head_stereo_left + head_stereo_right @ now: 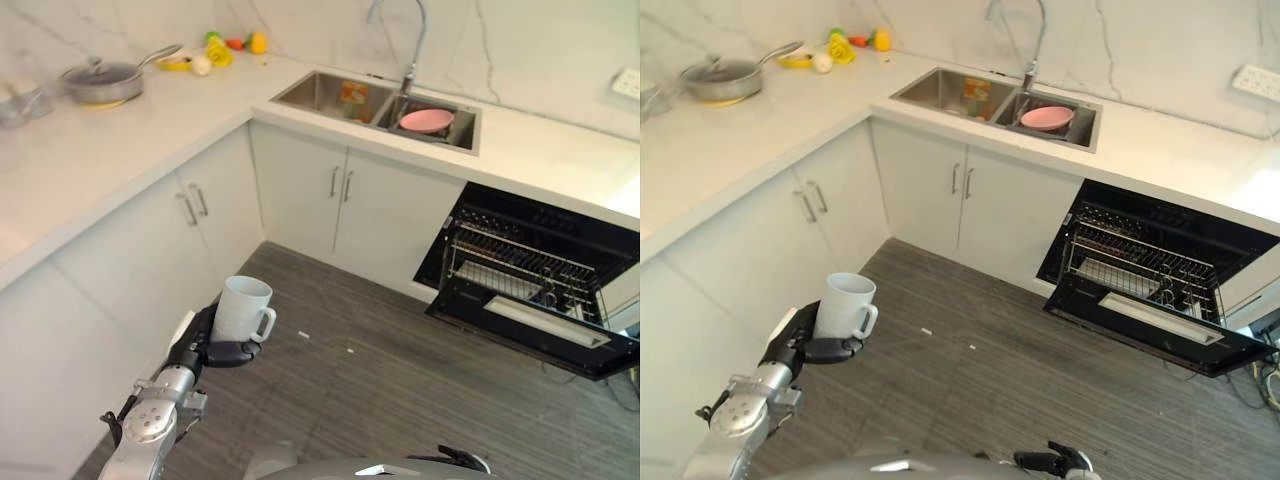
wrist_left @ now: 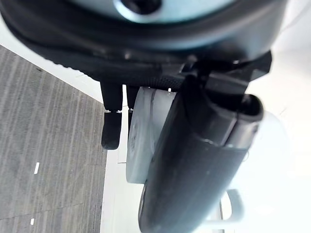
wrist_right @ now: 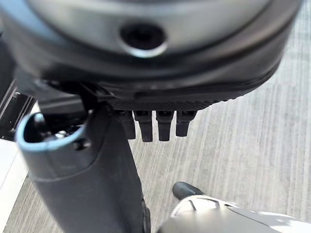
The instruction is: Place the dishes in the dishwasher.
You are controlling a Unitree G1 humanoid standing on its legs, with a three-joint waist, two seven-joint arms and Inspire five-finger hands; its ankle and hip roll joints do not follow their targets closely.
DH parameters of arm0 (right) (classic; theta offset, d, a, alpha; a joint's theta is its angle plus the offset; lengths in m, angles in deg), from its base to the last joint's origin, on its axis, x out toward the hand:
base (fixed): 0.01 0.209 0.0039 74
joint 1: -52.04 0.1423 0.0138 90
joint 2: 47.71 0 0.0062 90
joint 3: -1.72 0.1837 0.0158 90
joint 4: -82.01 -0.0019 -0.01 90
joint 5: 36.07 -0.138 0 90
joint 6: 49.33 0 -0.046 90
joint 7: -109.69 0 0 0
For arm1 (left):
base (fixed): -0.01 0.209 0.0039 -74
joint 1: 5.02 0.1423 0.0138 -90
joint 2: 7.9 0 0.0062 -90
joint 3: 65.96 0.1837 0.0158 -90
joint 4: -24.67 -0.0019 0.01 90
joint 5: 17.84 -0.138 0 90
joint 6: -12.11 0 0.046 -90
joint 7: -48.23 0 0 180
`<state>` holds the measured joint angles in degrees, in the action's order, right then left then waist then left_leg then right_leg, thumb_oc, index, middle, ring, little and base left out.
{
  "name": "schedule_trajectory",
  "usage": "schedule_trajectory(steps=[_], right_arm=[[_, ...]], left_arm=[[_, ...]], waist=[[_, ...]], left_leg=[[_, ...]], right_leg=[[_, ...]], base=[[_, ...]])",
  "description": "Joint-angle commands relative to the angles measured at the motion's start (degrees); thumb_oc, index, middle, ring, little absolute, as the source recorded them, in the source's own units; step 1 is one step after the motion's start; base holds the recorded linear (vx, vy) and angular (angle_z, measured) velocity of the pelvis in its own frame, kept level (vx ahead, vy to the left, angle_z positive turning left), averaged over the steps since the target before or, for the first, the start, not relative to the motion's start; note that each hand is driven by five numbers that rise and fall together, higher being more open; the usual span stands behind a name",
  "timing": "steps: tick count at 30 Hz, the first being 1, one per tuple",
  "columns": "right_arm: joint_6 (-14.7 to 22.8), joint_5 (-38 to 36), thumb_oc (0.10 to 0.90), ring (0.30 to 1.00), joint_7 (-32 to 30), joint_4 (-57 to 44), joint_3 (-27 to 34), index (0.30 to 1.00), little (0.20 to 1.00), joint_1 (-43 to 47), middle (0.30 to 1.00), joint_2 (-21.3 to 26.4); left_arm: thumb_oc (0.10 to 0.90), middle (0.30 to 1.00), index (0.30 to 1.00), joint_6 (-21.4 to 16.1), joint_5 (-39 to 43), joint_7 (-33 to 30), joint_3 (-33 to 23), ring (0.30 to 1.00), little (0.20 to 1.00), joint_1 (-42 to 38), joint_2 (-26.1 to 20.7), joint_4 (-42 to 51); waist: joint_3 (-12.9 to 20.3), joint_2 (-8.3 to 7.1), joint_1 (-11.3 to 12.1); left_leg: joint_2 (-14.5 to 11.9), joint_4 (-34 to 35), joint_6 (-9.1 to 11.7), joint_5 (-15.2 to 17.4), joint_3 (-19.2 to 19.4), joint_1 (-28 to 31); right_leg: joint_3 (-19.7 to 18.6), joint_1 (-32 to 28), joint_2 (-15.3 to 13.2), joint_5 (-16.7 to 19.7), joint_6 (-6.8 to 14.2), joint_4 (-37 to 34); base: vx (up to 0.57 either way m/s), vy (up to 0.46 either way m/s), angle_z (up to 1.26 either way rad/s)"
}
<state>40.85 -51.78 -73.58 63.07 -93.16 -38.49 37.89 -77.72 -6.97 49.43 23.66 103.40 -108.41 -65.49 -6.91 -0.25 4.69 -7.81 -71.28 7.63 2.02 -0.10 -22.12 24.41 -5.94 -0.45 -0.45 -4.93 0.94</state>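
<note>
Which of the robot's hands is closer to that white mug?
Left. The left hand is curled round the white mug, holding it upright above the floor. The right hand hangs low, well off to the mug's right.

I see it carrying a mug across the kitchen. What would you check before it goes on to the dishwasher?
1. Grip: left hand curled round the white mug: ok.
2. Mug upright, mouth up: ok.
3. Dishwasher door down, rack showing: ok.
4. Free spot on the rack: ok.
5. Wood floor between mug and dishwasher free of obstacles, only small white specks: ok.
6. Right hand holds nothing, fingers relaxed: ok.
</note>
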Motion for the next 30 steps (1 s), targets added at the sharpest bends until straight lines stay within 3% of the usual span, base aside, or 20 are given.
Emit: schedule_trajectory(steps=[1, 2, 3, 4, 5, 6, 9, 12, 13, 15, 16, 18, 19, 20, 22, 24, 26, 27, 28, 30], right_arm=[[3.48, -4.26, 0.800, 0.900, -1.01, -4.20, -1.65, 0.900, 0.900, 5.23, 0.900, -0.09], [3.46, -4.28, 0.800, 0.900, -1.01, -4.25, -1.68, 0.900, 0.900, 5.18, 0.900, -0.06], [3.70, -4.29, 0.800, 0.900, -1.01, -5.09, -1.86, 0.900, 0.900, 5.57, 0.900, -0.05], [4.23, -3.22, 0.800, 0.900, -1.14, -6.09, -2.88, 0.900, 0.900, 6.36, 0.900, 0.18], [4.23, -3.21, 0.800, 0.900, -1.15, -6.10, -2.84, 0.900, 0.900, 6.37, 0.900, 0.22], [4.72, -3.26, 0.800, 0.900, -1.39, -7.07, -3.31, 0.900, 0.900, 6.44, 0.900, 0.08], [5.26, -2.49, 0.800, 0.900, -1.24, -9.12, -3.58, 0.900, 0.900, 5.43, 0.900, -0.17], [4.99, -1.61, 0.800, 0.900, -1.50, -10.18, -3.09, 0.900, 0.900, 4.13, 0.900, 0.12], [4.82, -1.31, 0.800, 0.900, -1.05, -12.30, -2.18, 0.900, 0.900, 3.31, 0.900, -0.01], [4.66, -1.13, 0.800, 0.900, -0.83, -13.63, -1.79, 0.900, 0.900, 3.28, 0.900, 0.08], [4.63, -0.24, 0.800, 0.900, -0.94, -16.64, -1.49, 0.900, 0.900, 3.65, 0.900, 0.78], [4.59, -0.24, 0.800, 0.900, -0.96, -18.12, -1.30, 0.900, 0.900, 3.65, 0.900, 0.93], [4.78, -0.19, 0.800, 0.900, -1.10, -21.85, -0.84, 0.900, 0.900, 3.65, 0.900, 1.01], [4.85, -0.04, 0.800, 0.900, -0.92, -22.35, -0.72, 0.900, 0.900, 3.53, 0.900, 0.90], [4.75, 0.10, 0.800, 0.900, -0.61, -24.40, -0.02, 0.900, 0.900, 3.23, 0.900, 1.20], [5.11, -0.29, 0.800, 0.900, -0.75, -25.98, 0.61, 0.900, 0.900, 3.08, 0.900, 1.41], [5.22, -0.79, 0.800, 0.900, -0.98, -26.45, 1.16, 0.900, 0.900, 2.99, 0.900, 1.25], [5.22, -0.79, 0.800, 0.900, -0.98, -26.45, 1.17, 0.900, 0.900, 2.98, 0.900, 1.27], [4.92, -0.37, 0.800, 0.900, -0.57, -26.13, 0.85, 0.900, 0.900, 3.10, 0.900, 0.96], [4.79, 0.11, 0.800, 0.900, -0.22, -26.04, 0.36, 0.900, 0.900, 3.13, 0.900, 0.87]], left_arm=[[0.400, 0.300, 0.300, -6.53, 3.57, -1.88, -1.38, 0.300, 0.300, -4.00, -0.70, 9.22], [0.400, 0.300, 0.300, -6.57, 3.57, -1.88, -1.36, 0.300, 0.300, -4.00, -0.68, 9.17], [0.400, 0.300, 0.300, -6.57, 3.65, -1.79, -1.28, 0.300, 0.300, -3.91, -0.72, 9.03], [0.400, 0.300, 0.300, -6.77, 2.89, -1.66, -1.17, 0.300, 0.300, -3.42, -0.86, 8.41], [0.400, 0.300, 0.300, -6.80, 2.87, -1.67, -1.11, 0.300, 0.300, -3.49, -0.82, 8.36], [0.400, 0.300, 0.300, -7.06, 2.88, -2.23, -0.53, 0.300, 0.300, -3.29, -0.46, 7.68], [0.400, 0.300, 0.300, -7.32, 2.41, -1.81, -1.39, 0.300, 0.300, -1.67, -0.15, 8.13], [0.400, 0.300, 0.300, -7.47, 2.08, -1.62, -1.07, 0.300, 0.300, -2.15, -0.18, 7.46], [0.400, 0.300, 0.300, -7.08, 1.69, -1.48, -1.27, 0.300, 0.300, -2.82, -0.96, 7.33], [0.400, 0.300, 0.300, -6.90, 1.51, -1.39, -1.32, 0.300, 0.300, -3.58, -1.68, 7.18], [0.400, 0.300, 0.300, -6.63, 0.51, -1.51, -1.02, 0.300, 0.300, -4.68, -2.60, 7.20], [0.400, 0.300, 0.300, -6.59, 0.19, -1.64, -0.86, 0.300, 0.300, -5.07, -2.81, 7.11], [0.400, 0.300, 0.300, -6.50, -1.38, -2.22, -0.13, 0.300, 0.300, -6.65, -2.90, 6.10], [0.400, 0.300, 0.300, -6.31, -1.38, -2.11, -0.11, 0.300, 0.300, -6.83, -2.70, 5.98], [0.400, 0.300, 0.300, -6.44, -0.72, -1.84, 0.12, 0.300, 0.300, -7.55, -1.71, 6.11], [0.400, 0.300, 0.300, -6.93, -0.42, -1.56, 0.11, 0.300, 0.300, -8.07, -1.51, 6.63], [0.400, 0.300, 0.300, -7.47, -0.82, -1.68, 0.53, 0.300, 0.300, -8.95, -1.28, 5.97], [0.400, 0.300, 0.300, -7.47, -0.82, -1.68, 0.55, 0.300, 0.300, -8.96, -1.26, 5.96], [0.400, 0.300, 0.300, -7.44, -1.47, -1.69, 0.00, 0.300, 0.300, -8.82, -0.91, 5.63], [0.400, 0.300, 0.300, -7.49, -1.47, -1.58, -0.59, 0.300, 0.300, -8.45, -0.58, 5.46]], waist=[[-4.08, -2.78, 1.97], [-4.18, -2.94, 2.21], [-4.33, -2.94, 2.71], [-4.47, -1.50, 4.65], [-4.44, -1.60, 4.68], [-4.81, -0.25, 6.07], [-3.36, 0.62, 5.90], [-1.81, -0.33, 4.99], [-1.35, -0.56, 3.88], [-1.62, -0.62, 3.44], [-2.84, -0.68, 1.98], [-3.28, 0.02, 1.24], [-4.68, 0.62, 0.60], [-4.63, 0.65, 0.49], [-4.59, -0.27, 0.58], [-4.63, -0.95, 0.56], [-4.75, -0.66, 0.16], [-4.81, -0.59, 0.18], [-4.42, -0.88, 0.49], [-4.11, -0.88, 1.03]], left_leg=[[0.99, 34.13, -3.87, 2.01, 4.84, 10.24], [1.14, 34.67, -3.95, 1.94, 5.24, 10.78], [1.45, 40.70, -4.13, 1.95, 5.22, 10.35], [3.60, 57.92, -3.22, -3.41, 1.48, 9.10], [3.75, 59.09, -3.25, -4.30, 1.58, 9.48], [5.04, 67.95, -2.12, -8.80, -1.62, 7.65], [4.55, 72.87, -1.94, -11.84, -1.31, 12.78], [5.47, 73.80, -2.98, -10.38, -0.76, 15.66], [5.52, 74.26, -4.15, -9.05, 0.59, 18.19], [5.62, 73.93, -5.25, -7.82, 1.62, 19.44], [6.52, 73.30, -7.50, -5.10, 3.43, 22.22], [6.02, 73.23, -8.32, -4.50, 3.88, 23.08], [5.95, 74.20, -9.89, -2.44, 6.52, 26.62], [5.96, 74.36, -10.07, -1.83, 7.24, 27.66], [6.59, 74.79, -9.67, 0.45, 8.61, 29.82], [6.19, 74.32, -8.66, 1.58, 8.87, 30.22], [5.11, 74.65, -7.53, 3.15, 9.11, 32.47], [5.04, 74.66, -7.51, 3.17, 9.13, 32.57], [4.49, 75.02, -6.65, 3.94, 10.72, 33.95], [4.12, 75.13, -6.06, 4.55, 12.04, 35.01]], right_leg=[[-0.83, -2.06, -1.24, -1.62, 7.25, -5.94], [-1.09, -2.20, -1.48, -1.64, 7.35, -5.94], [-2.10, -2.67, -1.88, -1.90, 7.82, -5.94], [-4.04, -4.53, -0.63, -3.29, 9.00, -5.94], [-4.02, -4.36, -0.78, -3.10, 8.99, -5.94], [-6.64, -6.80, 0.37, -4.99, 9.10, -5.94], [-7.11, -7.93, 0.34, -6.06, 9.58, -5.94], [-7.10, -8.49, -1.99, -5.69, 11.05, -3.83], [-7.34, -6.62, -4.29, -6.00, 12.36, 2.92], [-7.62, -3.72, -6.29, -5.57, 13.47, 8.97], [-8.18, 1.51, -9.93, -1.12, 16.38, 21.34], [-8.66, 3.82, -10.30, 0.72, 16.40, 25.90], [-7.17, 8.36, -12.72, 2.78, 16.78, 34.11], [-5.90, 9.00, -13.86, 3.36, 17.02, 34.38], [-3.04, 8.35, -16.83, 2.11, 16.32, 26.45], [-1.56, 7.90, -17.60, 2.73, 16.13, 15.42], [-0.55, 9.77, -18.52, 7.12, 17.52, 5.12], [-0.53, 9.63, -18.43, 7.18, 17.52, 5.00], [3.62, 10.46, -19.76, 9.79, 18.57, -0.10], [6.39, 9.52, -19.72, 10.58, 18.65, -1.31]], base=[[0.40, 0.365, -0.96], [0.22, 0.237, -0.85], [0.34, 0.340, -0.93], [0.33, 0.336, -0.69], [0.47, 0.446, -0.81], [0.29, 0.284, -0.84], [0.23, 0.288, -1.45], [0.26, 0.304, -0.86], [0.16, 0.210, -0.44], [0.19, 0.334, -0.39], [0.15, 0.363, -0.34], [0.11, 0.351, -0.52], [0.16, 0.370, -0.34], [0.20, 0.294, -0.68], [0.24, 0.006, -0.99], [0.24, -0.170, -0.68], [0.26, -0.146, -0.62], [0.25, -0.078, -0.44], [0.25, -0.045, -0.33], [0.24, -0.057, -0.49]])
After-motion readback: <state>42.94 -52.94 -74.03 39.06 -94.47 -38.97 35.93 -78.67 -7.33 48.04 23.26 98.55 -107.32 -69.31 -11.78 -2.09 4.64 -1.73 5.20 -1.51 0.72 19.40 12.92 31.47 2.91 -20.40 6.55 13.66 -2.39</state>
